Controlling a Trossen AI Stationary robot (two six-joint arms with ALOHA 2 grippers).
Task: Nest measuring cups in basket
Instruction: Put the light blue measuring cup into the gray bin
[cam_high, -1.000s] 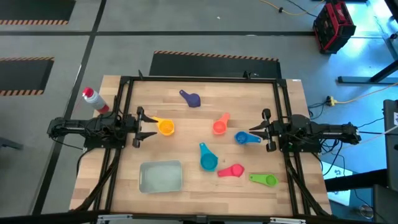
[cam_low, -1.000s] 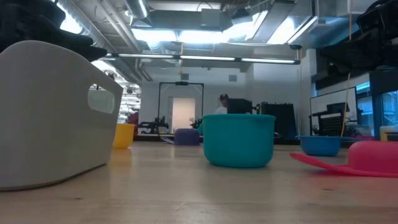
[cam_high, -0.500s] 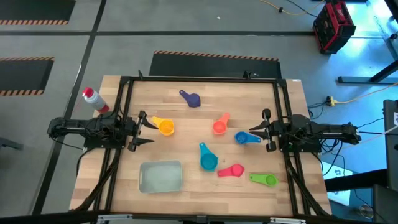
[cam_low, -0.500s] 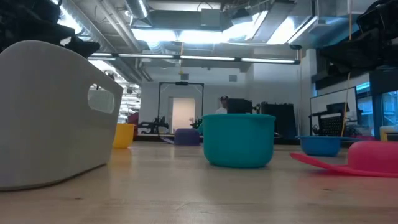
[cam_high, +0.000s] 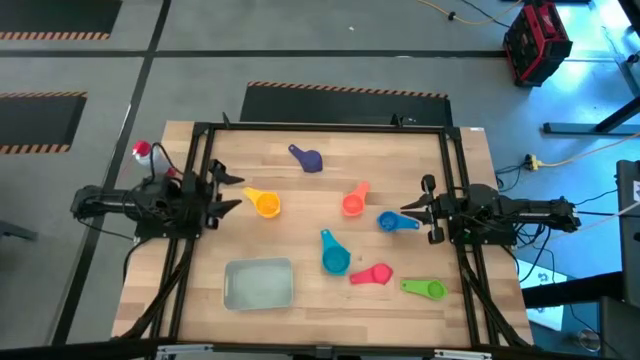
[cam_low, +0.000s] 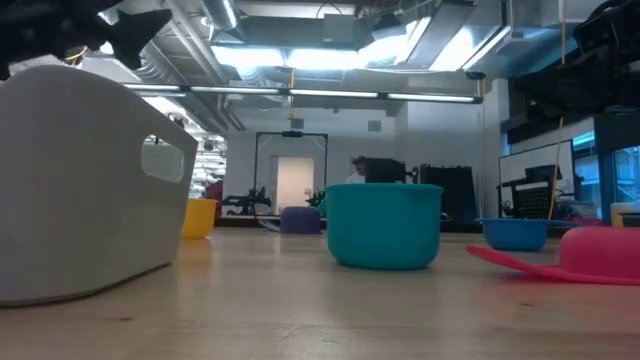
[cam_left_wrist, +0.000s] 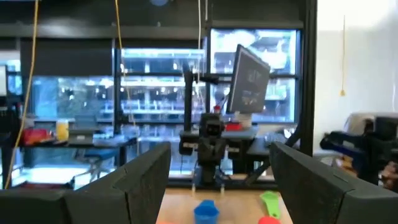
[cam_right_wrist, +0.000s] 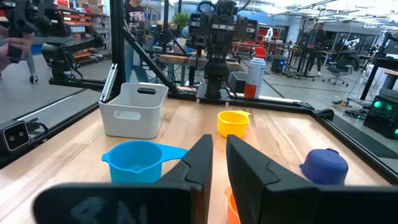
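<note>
Seven measuring cups lie on the wooden table: purple, yellow, orange, blue, teal, pink and green. The pale basket stands near the front left and holds nothing. My left gripper is open and empty, raised above the table to the left of the yellow cup. My right gripper is shut and empty, its tips just beside the blue cup's handle.
A white bottle with a red cap stands at the table's left edge, behind my left arm. A black frame runs around the table. Bare wood lies between the basket and the teal cup.
My left gripper has drawn back from the yellow cup toward the table's left edge and has gone up; in the low view it rises above the basket. The cups and the basket have stayed where they were.
</note>
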